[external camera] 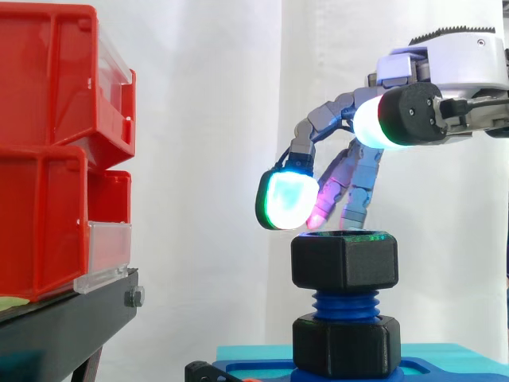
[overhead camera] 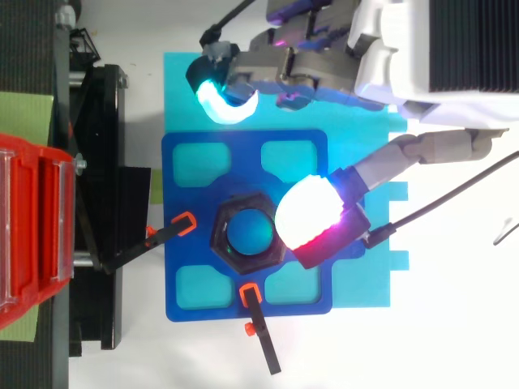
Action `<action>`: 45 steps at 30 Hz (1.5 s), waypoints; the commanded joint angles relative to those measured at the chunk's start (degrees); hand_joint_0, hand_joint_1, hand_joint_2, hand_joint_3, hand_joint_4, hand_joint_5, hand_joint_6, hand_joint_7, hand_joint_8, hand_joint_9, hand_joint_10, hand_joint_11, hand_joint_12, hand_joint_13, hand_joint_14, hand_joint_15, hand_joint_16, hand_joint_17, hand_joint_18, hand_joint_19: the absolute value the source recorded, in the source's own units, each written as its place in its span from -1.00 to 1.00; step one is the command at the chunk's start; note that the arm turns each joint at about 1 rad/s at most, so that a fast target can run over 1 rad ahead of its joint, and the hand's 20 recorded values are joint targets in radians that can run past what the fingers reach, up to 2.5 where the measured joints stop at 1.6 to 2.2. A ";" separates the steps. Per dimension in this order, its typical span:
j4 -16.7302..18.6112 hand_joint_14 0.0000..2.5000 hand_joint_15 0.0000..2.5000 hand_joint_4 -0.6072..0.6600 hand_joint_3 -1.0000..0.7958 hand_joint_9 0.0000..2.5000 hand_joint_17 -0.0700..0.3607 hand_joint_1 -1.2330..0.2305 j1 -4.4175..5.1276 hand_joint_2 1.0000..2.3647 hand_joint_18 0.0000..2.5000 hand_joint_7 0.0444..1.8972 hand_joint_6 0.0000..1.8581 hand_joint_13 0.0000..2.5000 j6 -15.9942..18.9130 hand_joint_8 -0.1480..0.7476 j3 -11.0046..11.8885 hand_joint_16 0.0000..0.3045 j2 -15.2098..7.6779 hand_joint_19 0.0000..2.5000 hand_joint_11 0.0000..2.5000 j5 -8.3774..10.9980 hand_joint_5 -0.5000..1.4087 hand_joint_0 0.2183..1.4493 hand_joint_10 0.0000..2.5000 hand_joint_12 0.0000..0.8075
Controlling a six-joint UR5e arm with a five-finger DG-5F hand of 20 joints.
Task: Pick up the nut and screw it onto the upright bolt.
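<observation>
Nut (external camera: 343, 260): black, six-sided. It is sitting level on the top end of the bolt, with the bolt's blue tip showing inside its bore from above.
Bolt (external camera: 344, 304): blue and standing upright at the middle of the plate. A short stretch of bare thread is showing just below the nut.
Lower nut (external camera: 344, 344): a second black hexagon, sitting at the foot of the bolt against the plate.
Hand (overhead camera: 324, 65): it is reaching in from 1 o'clock of the nut in the top view and hanging above the nut in the side view.
Fingers (external camera: 284, 199): they are arching downward and spread wide from the thumb, gripping nothing. From above they are lying at 12 o'clock of the nut, clear of it. From the side their glowing tips are hovering just above its top face.
Thumb pad (overhead camera: 308, 212): glowing white. It is overlapping the nut's 3 o'clock edge from above, and in the side view it is riding well above the nut.
Plate (overhead camera: 182, 162): dark blue with pale pockets, lying on a cyan base (overhead camera: 365, 146).
Clamps (overhead camera: 174, 231): black bars with orange tips, pointing at the nut from 9 o'clock and 6 o'clock.
Red bins (external camera: 48, 143): stacked on the black stand (external camera: 64, 318), at 9 o'clock and well apart from the bolt.
Backdrop: a white curtain (external camera: 207, 119) is hanging behind everything.
</observation>
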 commanded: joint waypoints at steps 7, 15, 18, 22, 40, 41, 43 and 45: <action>4.71 -1.00 -1.00 0.24 -0.44 -0.18 -0.43 0.41 1.99 -1.00 -0.57 -0.36 -0.46 -0.39 -0.36 -0.22 -1.57 -0.85 -1.04 -0.85 -1.00 0.56 -0.58 -0.53 -1.00 -0.59; 3.92 -1.00 -1.00 0.25 -0.44 -0.20 -0.41 0.41 3.75 -1.00 -0.66 -0.27 -0.46 -0.43 -0.36 -0.21 -1.57 -0.84 -1.04 -0.89 -1.00 2.06 -0.57 -0.53 -1.00 -0.56; 3.04 -1.00 -1.00 0.24 -0.44 -0.24 -0.39 0.41 4.19 -1.00 -0.80 -0.26 -0.46 -0.52 -0.36 -0.23 -1.57 -0.82 -1.04 -0.99 -1.00 2.06 -0.56 -0.54 -1.00 -0.51; 2.69 -1.00 -1.00 0.23 -0.44 -0.36 -0.36 0.42 4.45 -1.00 -0.99 -0.28 -0.46 -0.63 -0.36 -0.25 -1.57 -0.80 -1.04 -1.00 -1.00 2.23 -0.57 -0.55 -1.00 -0.43; 1.72 -1.00 -1.00 0.32 -0.44 -0.52 -0.36 0.41 4.72 -1.00 -1.00 -0.04 -0.46 -0.67 -0.45 -0.23 -1.57 -0.80 -1.04 -1.00 -1.00 2.14 -0.53 -0.56 -1.00 -0.38; 1.72 -1.00 -1.00 0.32 -0.44 -0.54 -0.36 0.41 4.72 -1.00 -1.00 -0.03 -0.46 -0.67 -0.36 -0.24 -1.57 -0.80 -1.12 -1.00 -1.00 1.97 -0.53 -0.56 -1.00 -0.38; 1.72 -1.00 -1.00 0.32 -0.44 -0.55 -0.37 0.41 4.72 -1.00 -1.00 -0.03 -0.46 -0.67 -0.36 -0.24 -1.57 -0.81 -1.04 -1.00 -1.00 1.97 -0.53 -0.56 -1.00 -0.38; 1.72 -1.00 -1.00 0.33 -0.44 -0.55 -0.37 0.41 4.72 -1.00 -0.99 0.00 -0.46 -0.67 -0.45 -0.24 -1.57 -0.81 -1.04 -1.00 -1.00 1.97 -0.52 -0.56 -1.00 -0.38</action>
